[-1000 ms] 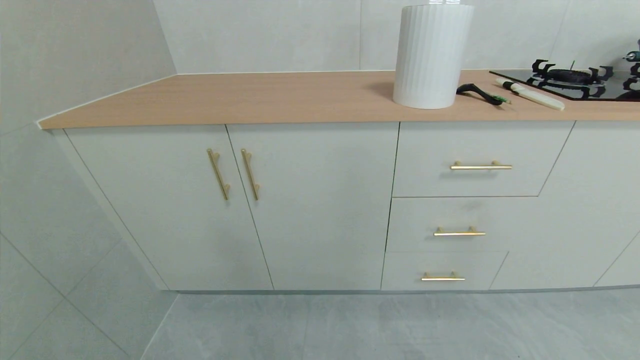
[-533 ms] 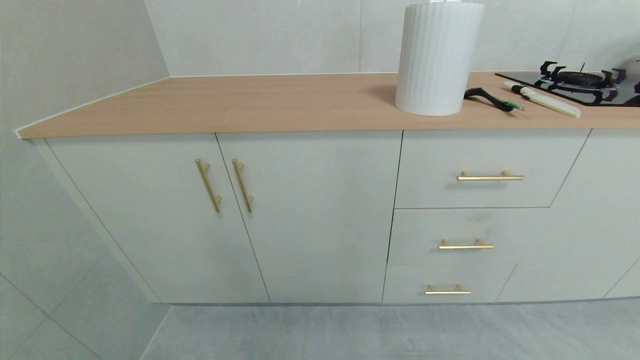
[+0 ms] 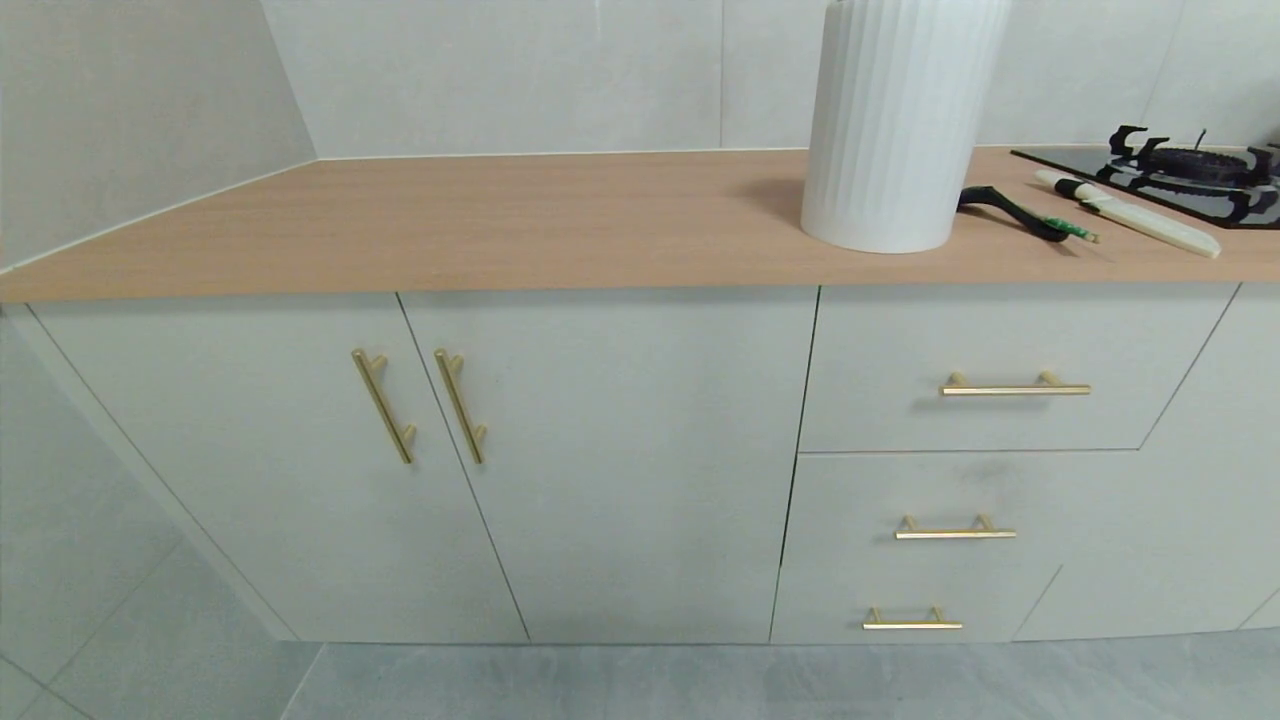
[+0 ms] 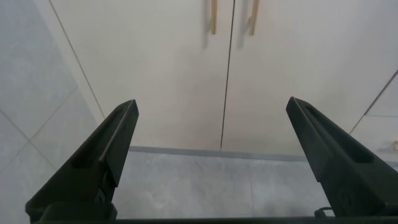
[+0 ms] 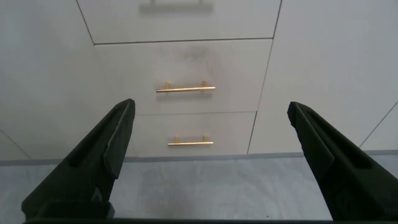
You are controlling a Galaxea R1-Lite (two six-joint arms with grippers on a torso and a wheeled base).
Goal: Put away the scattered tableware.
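Here is the table (image 3: 450,220) at 12 o'clock, and the scattered tableware sits at its 2 o'clock end: a black tool (image 3: 1008,211) with a green tip, lying flat just beside a tall white ribbed holder (image 3: 900,130), and next to it, toward the stove (image 3: 1190,165), what looks like a cream knife (image 3: 1135,212), also flat on the wood. Neither piece is touched. Both arms hang low in front of the cabinet. The left claw (image 4: 211,106) is released, jaws spread wide with nothing between them, facing the seam of the two doors (image 4: 280,74) just above the floor (image 4: 205,180). The right claw (image 5: 211,109) is likewise released and empty, aimed at the lower drawers (image 5: 186,65) and their brass handles. So I read this as the approach step, with no pickup begun and the whole job ahead. The next move, as I judge it, calls for bringing an arm up above the table edge, most likely the right one since the tools lie on that side, then coming down over the black tool's handle with the jaws across it. Both pieces lie flat and thin, so the grasp needs a low, careful pinch, and the holder stands close enough to be knocked.
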